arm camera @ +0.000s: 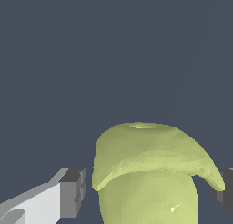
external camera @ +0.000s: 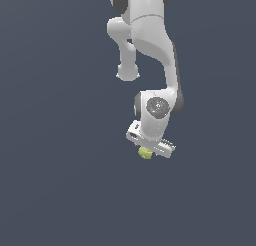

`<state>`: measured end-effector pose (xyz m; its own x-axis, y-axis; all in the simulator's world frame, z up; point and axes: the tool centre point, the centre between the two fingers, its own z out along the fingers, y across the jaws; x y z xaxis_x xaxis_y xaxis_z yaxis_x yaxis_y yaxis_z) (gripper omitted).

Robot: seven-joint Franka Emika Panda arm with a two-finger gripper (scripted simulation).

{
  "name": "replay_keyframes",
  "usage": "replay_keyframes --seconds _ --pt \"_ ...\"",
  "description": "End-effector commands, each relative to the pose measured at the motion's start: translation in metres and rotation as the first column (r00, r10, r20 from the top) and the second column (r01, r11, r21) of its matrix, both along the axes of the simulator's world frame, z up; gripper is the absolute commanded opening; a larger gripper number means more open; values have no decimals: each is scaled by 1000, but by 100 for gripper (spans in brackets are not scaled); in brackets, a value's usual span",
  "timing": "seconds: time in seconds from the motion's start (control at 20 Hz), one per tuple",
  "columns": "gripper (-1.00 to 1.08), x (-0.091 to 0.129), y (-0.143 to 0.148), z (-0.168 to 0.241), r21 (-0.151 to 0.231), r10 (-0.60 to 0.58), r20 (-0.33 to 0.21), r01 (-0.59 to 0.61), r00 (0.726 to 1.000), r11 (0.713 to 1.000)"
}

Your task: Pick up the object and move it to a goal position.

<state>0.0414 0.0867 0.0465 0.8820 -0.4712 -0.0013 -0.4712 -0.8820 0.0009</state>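
Jaws are spread on either side of the object, with a visible gap at one finger, so no firm grasp is seen. Object is located directly under the gripper, near the scene's middle.

White Panda arm reaching down from twelve o'clock, wrist bent, gripper pointing toward six, fingers spread apart.
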Motion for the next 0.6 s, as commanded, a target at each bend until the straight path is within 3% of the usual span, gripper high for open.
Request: replay_keyframes --seconds 0.0,0.15,0.2,0.55 --pt "100 1 0 -6 0 -1 2 1 1000 1000" --pt "100 2 0 -6 0 -1 2 1 1000 1000" --pt "-100 2 0 -6 0 -1 2 1 1000 1000" --pt "-100 2 0 -6 0 -1 2 1 1000 1000"
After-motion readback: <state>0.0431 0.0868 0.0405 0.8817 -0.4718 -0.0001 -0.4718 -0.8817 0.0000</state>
